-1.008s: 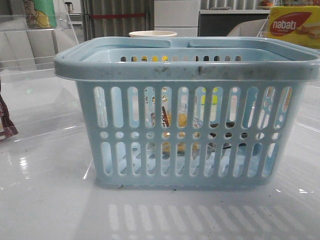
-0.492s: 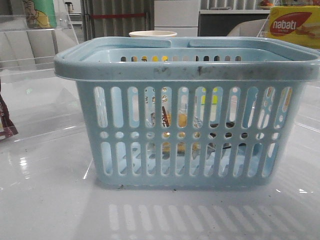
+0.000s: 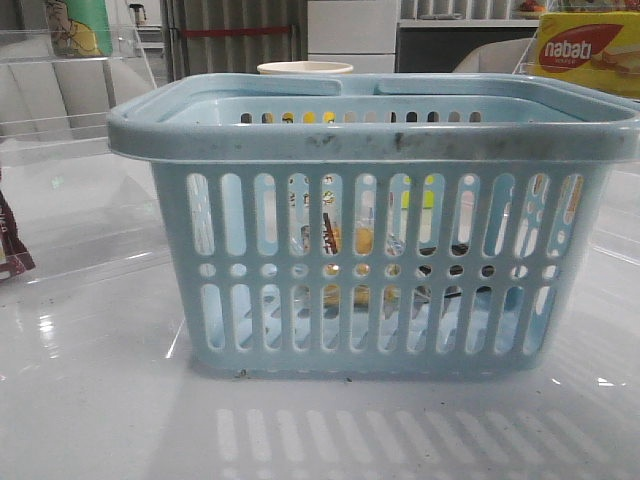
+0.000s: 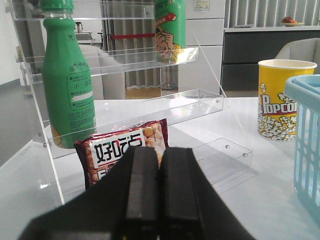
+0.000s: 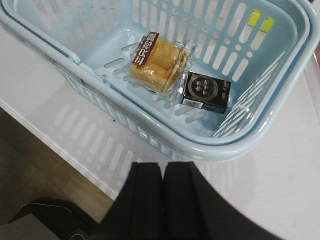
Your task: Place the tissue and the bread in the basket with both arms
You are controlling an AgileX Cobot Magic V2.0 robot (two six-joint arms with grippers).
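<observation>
The light-blue basket stands in the middle of the front view. In the right wrist view the basket holds the bread, a golden square slice in clear wrap, lying on its floor. Beside it lies a small black packet with gold print, the tissue pack as far as I can tell. My right gripper is shut and empty, above the table just outside the basket's rim. My left gripper is shut and empty, away from the basket. Neither gripper shows in the front view.
A dark red snack packet stands just ahead of my left gripper, by a clear acrylic shelf with a green bottle. A yellow popcorn cup stands beside the basket. A nabati box is at the back right. The table edge lies near my right gripper.
</observation>
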